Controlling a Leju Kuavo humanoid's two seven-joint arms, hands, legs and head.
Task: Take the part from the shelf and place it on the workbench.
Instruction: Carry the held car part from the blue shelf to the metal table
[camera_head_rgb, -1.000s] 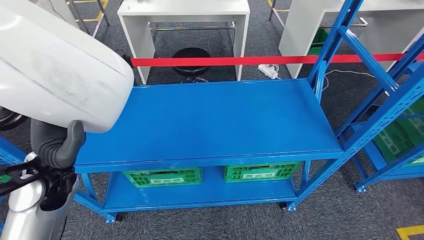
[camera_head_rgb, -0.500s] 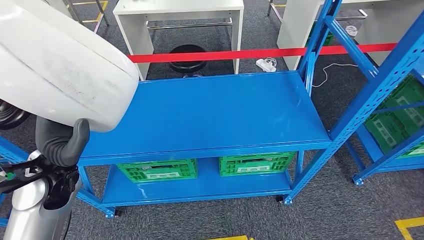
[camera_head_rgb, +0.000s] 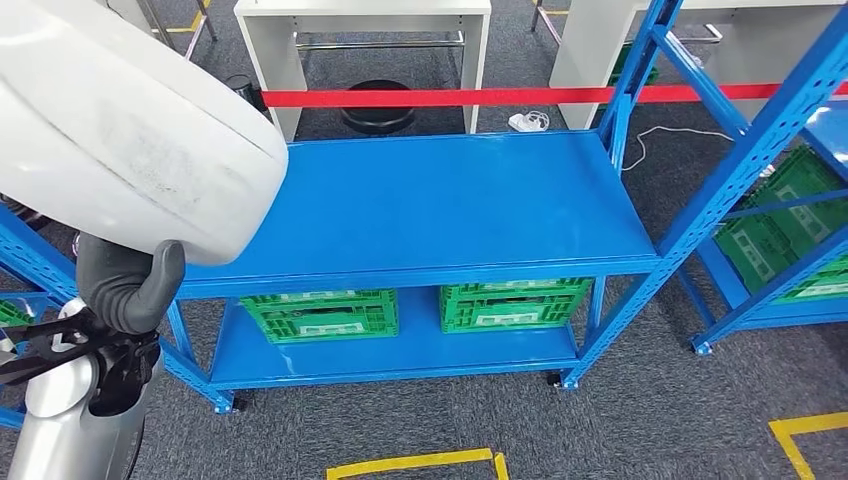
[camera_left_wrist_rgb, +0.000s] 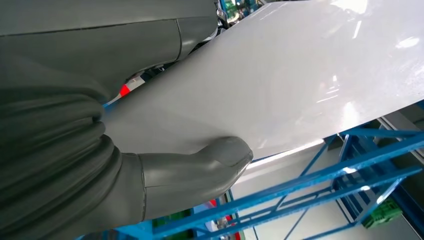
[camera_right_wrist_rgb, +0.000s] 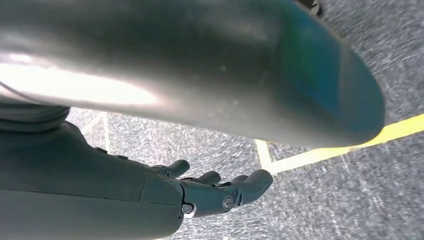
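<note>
The big white part (camera_head_rgb: 120, 130) sits at the near left, its long axis slanting toward the blue shelf (camera_head_rgb: 430, 205) ahead and right. The left hand (camera_head_rgb: 125, 285) grips it from beneath; the right hand (camera_right_wrist_rgb: 200, 192) hangs empty, fingers loosely apart.

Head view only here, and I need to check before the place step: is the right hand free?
Observer: Yes. In the right wrist view the right hand holds nothing, fingers apart.
Operator: What's below it?
Observer: Grey carpet crossed by a yellow tape line.
Operator: Left grip on the part?
Observer: In the left wrist view the left hand presses its thumb flat against the white part.
</note>
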